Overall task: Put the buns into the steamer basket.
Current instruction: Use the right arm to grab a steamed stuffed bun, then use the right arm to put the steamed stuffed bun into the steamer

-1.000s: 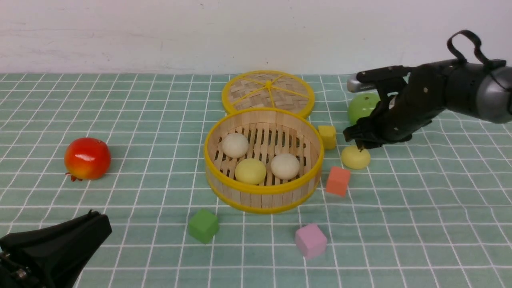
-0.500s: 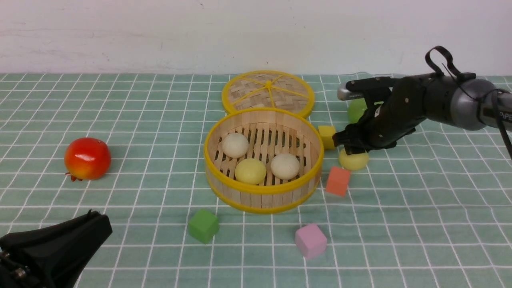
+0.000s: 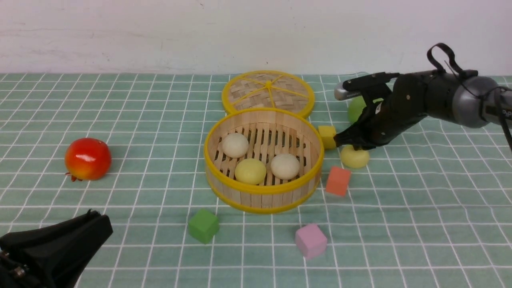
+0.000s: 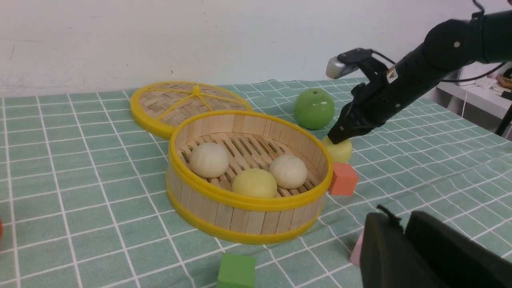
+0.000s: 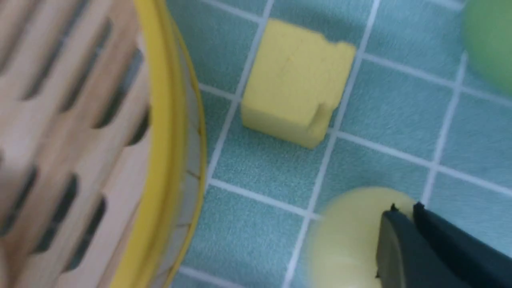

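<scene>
Black right pincer (image 3: 348, 143) closed, tips touching pale yellow bun (image 3: 355, 159)

Green cloth (image 3: 120, 120) with a white grid carries a yellow-rimmed tan basket (image 3: 262, 191), beige and pale-yellow buns (image 3: 250, 171), a green apple (image 4: 314, 109) and a red fruit (image 3: 87, 158).

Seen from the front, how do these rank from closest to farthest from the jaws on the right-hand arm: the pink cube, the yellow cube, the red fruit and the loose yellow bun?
1. The loose yellow bun, on the cloth just right of the steamer basket.
2. The yellow cube, by the basket's right wall.
3. The pink cube, on the near cloth.
4. The red fruit, far left.
</scene>
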`<act>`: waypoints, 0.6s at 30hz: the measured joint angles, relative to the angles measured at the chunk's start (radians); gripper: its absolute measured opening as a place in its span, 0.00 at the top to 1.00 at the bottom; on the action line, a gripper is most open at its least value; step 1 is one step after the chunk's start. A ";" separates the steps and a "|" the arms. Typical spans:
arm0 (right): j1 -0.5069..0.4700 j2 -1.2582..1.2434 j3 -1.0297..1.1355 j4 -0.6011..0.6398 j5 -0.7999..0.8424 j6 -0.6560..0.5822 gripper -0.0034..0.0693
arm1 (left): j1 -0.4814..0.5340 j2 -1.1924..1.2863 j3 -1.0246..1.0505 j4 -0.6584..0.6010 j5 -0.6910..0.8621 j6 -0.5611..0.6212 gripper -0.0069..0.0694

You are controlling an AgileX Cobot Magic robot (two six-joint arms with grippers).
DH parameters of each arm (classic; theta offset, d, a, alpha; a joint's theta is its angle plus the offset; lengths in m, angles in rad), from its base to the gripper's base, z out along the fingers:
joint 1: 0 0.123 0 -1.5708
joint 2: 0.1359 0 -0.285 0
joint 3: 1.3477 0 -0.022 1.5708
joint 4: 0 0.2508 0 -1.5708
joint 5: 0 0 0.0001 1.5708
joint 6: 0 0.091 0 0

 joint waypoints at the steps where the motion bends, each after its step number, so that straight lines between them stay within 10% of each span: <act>1: 0.000 -0.015 0.000 0.000 0.007 -0.004 0.95 | 0.000 0.000 0.000 0.000 0.000 0.000 0.81; 18: 0.182 -0.087 -0.001 0.541 -0.220 -0.329 0.94 | 0.000 0.000 0.000 0.000 0.000 0.000 0.79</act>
